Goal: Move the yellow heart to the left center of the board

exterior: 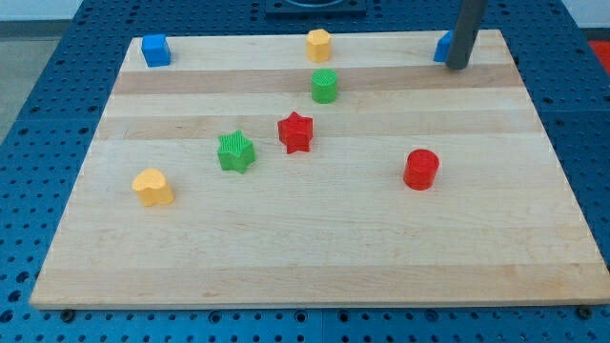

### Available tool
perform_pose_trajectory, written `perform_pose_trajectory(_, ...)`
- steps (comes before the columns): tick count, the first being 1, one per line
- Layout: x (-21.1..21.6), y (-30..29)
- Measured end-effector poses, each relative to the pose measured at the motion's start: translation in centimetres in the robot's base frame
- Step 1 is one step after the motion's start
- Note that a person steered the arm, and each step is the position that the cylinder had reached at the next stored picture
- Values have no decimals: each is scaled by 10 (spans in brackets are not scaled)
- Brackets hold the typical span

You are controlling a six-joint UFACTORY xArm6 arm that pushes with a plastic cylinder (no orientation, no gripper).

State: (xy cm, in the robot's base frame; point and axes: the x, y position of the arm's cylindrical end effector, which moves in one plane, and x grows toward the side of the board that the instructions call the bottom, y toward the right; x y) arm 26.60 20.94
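Note:
The yellow heart [152,187] lies on the wooden board [315,248] at the view's left, a little below mid-height. My rod comes down at the view's top right and its tip [457,67] rests near the board's top right corner. The tip is far from the yellow heart, across the whole board. It stands right beside a blue block [442,47], which the rod partly hides, so its shape cannot be made out.
A blue cube [155,50] sits at the top left corner. A yellow hexagonal block [318,44] is at the top centre, a green cylinder [324,86] just below it. A red star [295,131], a green star [234,151] and a red cylinder [420,169] stand mid-board.

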Motion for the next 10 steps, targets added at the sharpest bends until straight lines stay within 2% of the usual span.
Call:
perform_pose_trajectory(1,1,-3)
perform_pose_trajectory(3,52,-38)
perform_pose_trajectory(7,56,-54)
perform_pose_trajectory(10,212,-82)
